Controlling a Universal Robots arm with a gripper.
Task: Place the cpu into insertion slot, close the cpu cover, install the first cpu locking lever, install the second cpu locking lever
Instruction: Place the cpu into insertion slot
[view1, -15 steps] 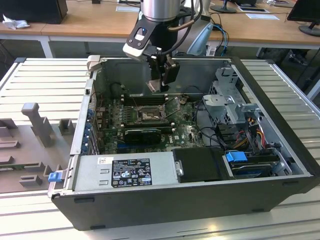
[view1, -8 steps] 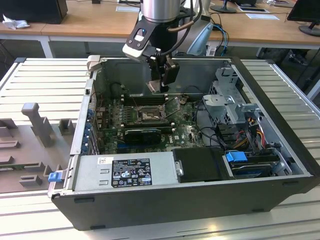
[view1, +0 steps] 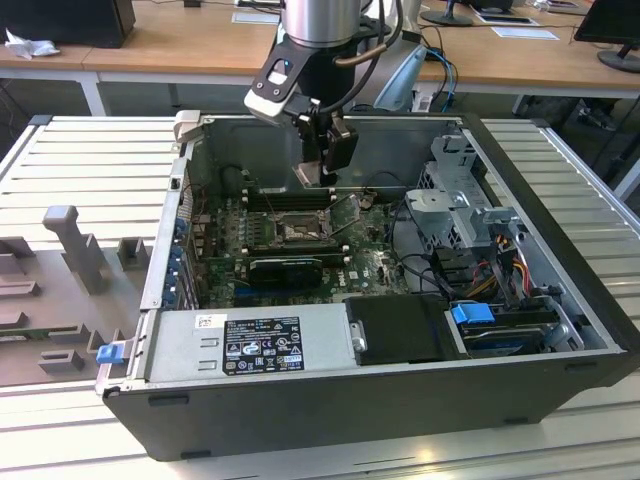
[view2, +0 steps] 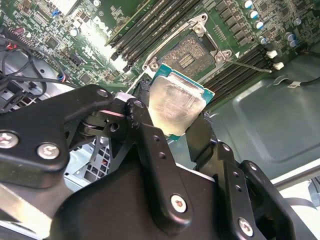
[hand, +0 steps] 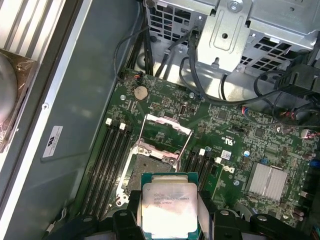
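Tool grips cpu; first wrist view shows cpu cover open.

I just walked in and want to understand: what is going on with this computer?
A robot arm's gripper is shut on the cpu and holds it above the green board inside an open computer case. The insertion slot is empty and the cpu cover stands open. The chip is not yet seated.

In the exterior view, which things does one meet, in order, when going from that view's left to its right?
Grey fixture blocks → insertion slot → metal drive cage
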